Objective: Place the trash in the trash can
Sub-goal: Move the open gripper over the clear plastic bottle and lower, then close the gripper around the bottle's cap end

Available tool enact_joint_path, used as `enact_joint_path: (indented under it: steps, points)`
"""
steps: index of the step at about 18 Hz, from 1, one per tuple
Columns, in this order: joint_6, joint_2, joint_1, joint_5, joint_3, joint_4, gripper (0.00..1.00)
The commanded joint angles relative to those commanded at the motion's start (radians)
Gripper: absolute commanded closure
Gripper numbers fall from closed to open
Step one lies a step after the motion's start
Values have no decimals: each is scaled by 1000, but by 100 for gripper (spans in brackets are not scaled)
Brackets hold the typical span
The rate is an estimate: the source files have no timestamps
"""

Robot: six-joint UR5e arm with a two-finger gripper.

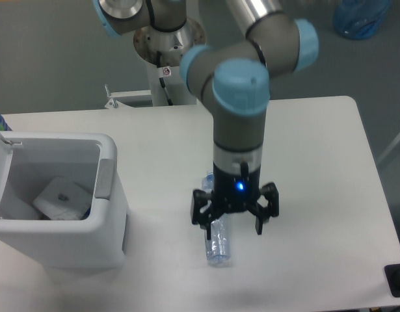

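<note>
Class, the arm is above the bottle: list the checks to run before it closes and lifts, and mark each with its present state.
1. Gripper open: ok.
2. Plastic bottle lies flat on the table: ok.
3. Bottle centred between the fingers: not ok, it sits under the left-of-image finger.
4. Fingers low enough to grasp: cannot tell.
5. Trash can open on top: ok.
6. White carton already inside: ok.

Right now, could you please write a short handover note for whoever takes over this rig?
Gripper: open, lowered over the bottle, fingers apart and not closed on it.
Bottle: lying on the table, right of the trash can.
Carton: inside the trash can.
Done: carton binned.
Left: grasp the bottle, carry it over, drop it in the trash can.
</note>
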Motion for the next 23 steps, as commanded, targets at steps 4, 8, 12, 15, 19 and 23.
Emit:
enact_joint_path:
  steps: [4,8,12,15,19,23]
  points:
    - [49,-48,2,2,-15,-2,0]
    - [54,-95,0,2,-28,0,0]
    - [51,-123,-3,29,-52,2,0]
    - [49,-137,-9,38,-52,2,0]
    - [52,-144,-12,38,-74,2,0]
    - [51,-152,-23,41,-80,2,0]
